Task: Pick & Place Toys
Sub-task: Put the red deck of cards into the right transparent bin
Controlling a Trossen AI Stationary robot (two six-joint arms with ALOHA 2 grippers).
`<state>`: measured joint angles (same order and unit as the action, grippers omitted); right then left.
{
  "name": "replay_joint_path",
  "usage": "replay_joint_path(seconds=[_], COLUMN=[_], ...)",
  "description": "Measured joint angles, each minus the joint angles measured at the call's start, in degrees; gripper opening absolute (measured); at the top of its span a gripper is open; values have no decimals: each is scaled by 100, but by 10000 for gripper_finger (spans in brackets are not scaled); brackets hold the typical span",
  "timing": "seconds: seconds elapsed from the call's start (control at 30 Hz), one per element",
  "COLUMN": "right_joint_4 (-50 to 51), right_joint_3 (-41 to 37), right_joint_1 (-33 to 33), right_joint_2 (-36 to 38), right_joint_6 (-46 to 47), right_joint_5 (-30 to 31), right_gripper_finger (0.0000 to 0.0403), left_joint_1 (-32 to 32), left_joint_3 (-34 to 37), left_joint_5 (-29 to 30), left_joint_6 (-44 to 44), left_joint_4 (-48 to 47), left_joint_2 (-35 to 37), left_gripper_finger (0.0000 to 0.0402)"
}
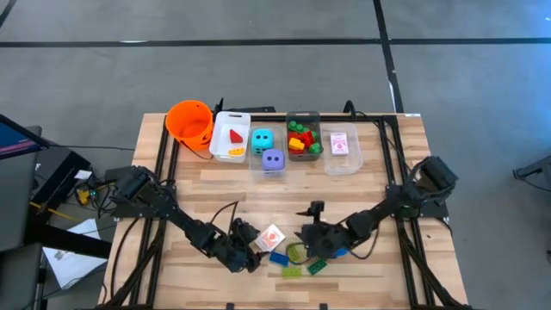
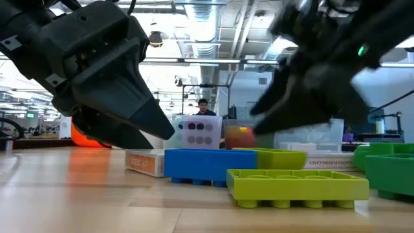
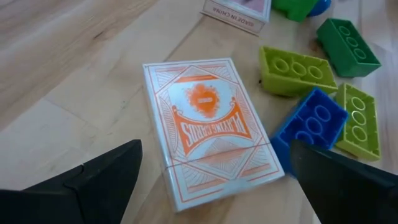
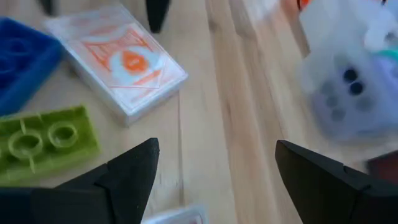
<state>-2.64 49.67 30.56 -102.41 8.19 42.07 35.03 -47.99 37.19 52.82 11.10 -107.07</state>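
An orange-and-white playing-card pack [image 3: 211,127] lies flat on the wooden table near its front edge; it also shows in the high view [image 1: 272,237]. My left gripper [image 3: 214,186] is open just above the table, one finger on either side of the pack's near end, touching nothing. Right of the pack lie a blue brick [image 3: 311,124], lime bricks [image 3: 292,65] and a green brick [image 3: 348,43]. My right gripper [image 4: 217,177] is open and empty over bare wood beside the pack [image 4: 118,62] and a lime brick [image 4: 43,140]. A second card pack [image 3: 236,9] lies by the bricks.
Along the far side stand an orange bucket [image 1: 189,120], a clear bin [image 1: 231,136] with a red wedge, a teal die [image 1: 262,139], a purple die [image 1: 273,159], a bin of bricks [image 1: 303,138] and a bin with cards [image 1: 342,148]. Bare wood lies between them and the grippers.
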Motion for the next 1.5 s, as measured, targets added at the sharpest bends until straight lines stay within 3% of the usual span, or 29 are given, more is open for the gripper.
replay_joint_path(seconds=[0.27, 0.47, 0.57, 0.83, 1.5], right_joint_4=[841, 2638, 3015, 2894, 3399], right_joint_3=[43, 44, 5, 27, 1075], right_joint_1=[647, 928, 860, 233, -855], right_joint_2=[1244, 1926, 2041, 1404, -54], right_joint_6=[-125, 885, 1240, 1046, 401], right_joint_5=[-235, -904, -1282, -2541, -3343], right_gripper_finger=[317, 317, 317, 317, 317], left_joint_1=[-64, -155, -230, -405, -245], left_joint_3=[-2, -2, -2, -2, -2], left_joint_5=[20, 33, 33, 35, -202], left_joint_6=[-5, -4, -7, -37, -52], left_joint_4=[63, 222, 242, 231, 233], left_joint_2=[0, 5, 7, 8, 9], left_gripper_finger=[395, 395, 395, 396, 392])
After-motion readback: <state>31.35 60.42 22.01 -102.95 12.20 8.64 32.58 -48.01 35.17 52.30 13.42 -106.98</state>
